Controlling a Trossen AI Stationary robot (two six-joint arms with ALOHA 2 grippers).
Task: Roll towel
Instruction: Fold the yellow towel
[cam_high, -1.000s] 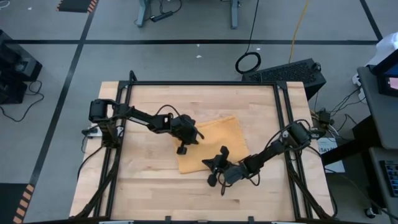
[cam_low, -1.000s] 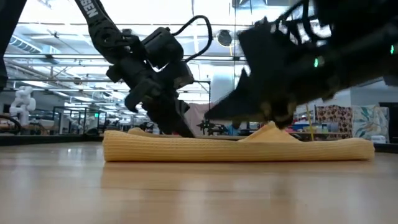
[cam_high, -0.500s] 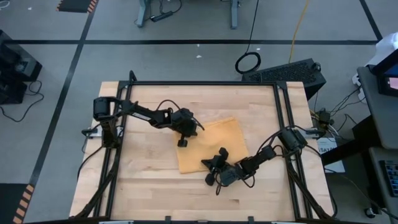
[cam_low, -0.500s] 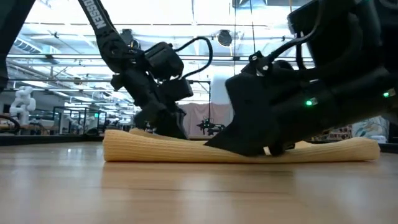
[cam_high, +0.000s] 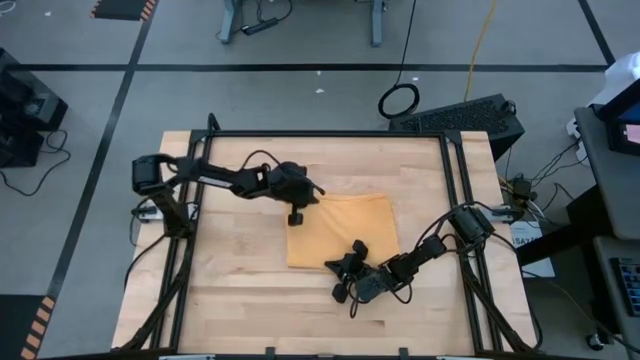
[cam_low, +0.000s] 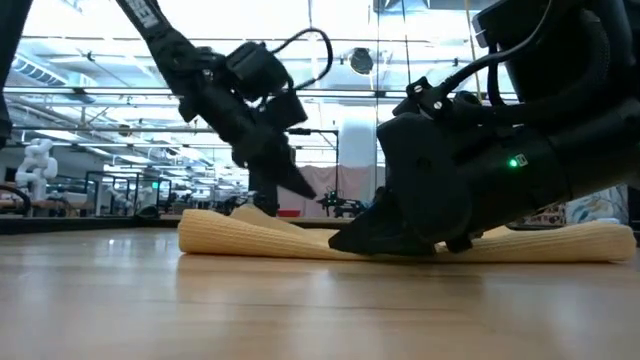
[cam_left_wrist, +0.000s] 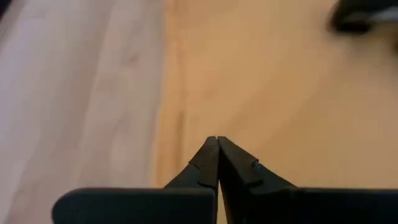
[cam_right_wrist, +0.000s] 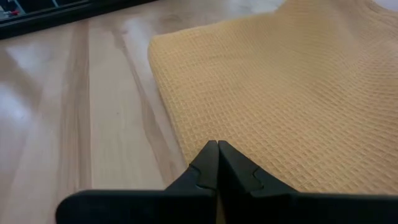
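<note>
The mustard-yellow towel lies flat and square on the wooden table, its underside on the wood. My left gripper is shut at the towel's far left corner; the left wrist view shows its closed tips above the cloth beside the left edge. My right gripper is shut low at the towel's near edge. In the low view the right gripper is down at table height in front of the towel. No white tag shows. My left gripper has its closed tips above the towel close to the left edge, near the far left corner, slanting down from the table's left. A small hump of cloth stands beside the fingers. No cloth lies between the tips. My right gripper has its closed tips on the towel's near edge, coming nearly level from the table's near right. The cloth there lies down on the table. The fingers hide the pinched spot, so the number of layers does not show.
Bare wood lies to the left of the towel and along the table's near edge. Black frame rails run along the table's sides and far edge. Cables hang at the right arm's base.
My right gripper has come down and laid the raised near edge of the towel flat on the table. My left gripper has gone toward the far edge, a little to the left. The towel, askew before, now lies square to the table, its far left corner drawn out.
</note>
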